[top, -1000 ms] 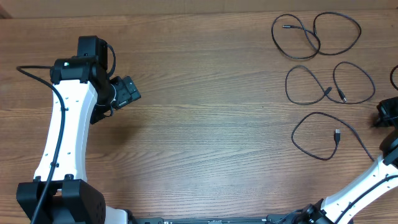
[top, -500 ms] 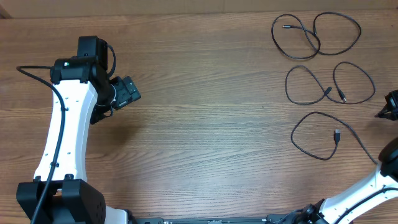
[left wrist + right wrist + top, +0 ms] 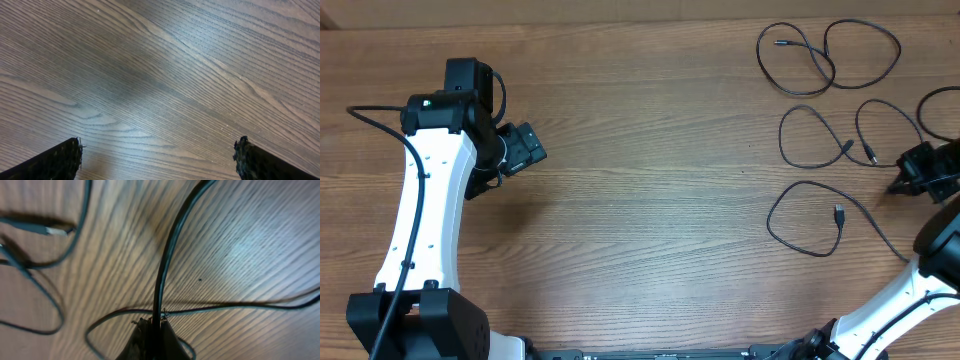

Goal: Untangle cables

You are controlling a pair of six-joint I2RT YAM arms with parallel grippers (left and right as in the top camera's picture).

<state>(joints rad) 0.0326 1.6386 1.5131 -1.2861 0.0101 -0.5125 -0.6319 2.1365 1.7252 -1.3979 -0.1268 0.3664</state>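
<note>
Over at the left of the frame the left arm hangs above bare wood, well away from the cables. Its left fingers [image 3: 55, 161] are spread as wide as they go, one dark tip in each lower corner of the wrist view, with nothing between them but the grain of the bench [image 3: 165, 75].

The cables all lie on the right side of the bench, laid out as separate loops. The top cable [image 3: 825, 55] curls in two loops at the upper right. The middle cable [image 3: 850, 135] sits just below it, also in two loops. The lower cable [image 3: 800, 215] makes one larger loop further down, its small plug [image 3: 838, 211] lying inside the loop. Part of another black loop [image 3: 932, 108] shows at the right edge.

The right fingers [image 3: 910, 175] are low beside the middle cable's right end. In the wrist view they are pressed tight together on a black cord [image 3: 162, 275] that runs straight up from the tips. I cannot tell which loop that strand belongs to. A silvery plug [image 3: 56, 230] lies blurred at the upper left of that view.
</note>
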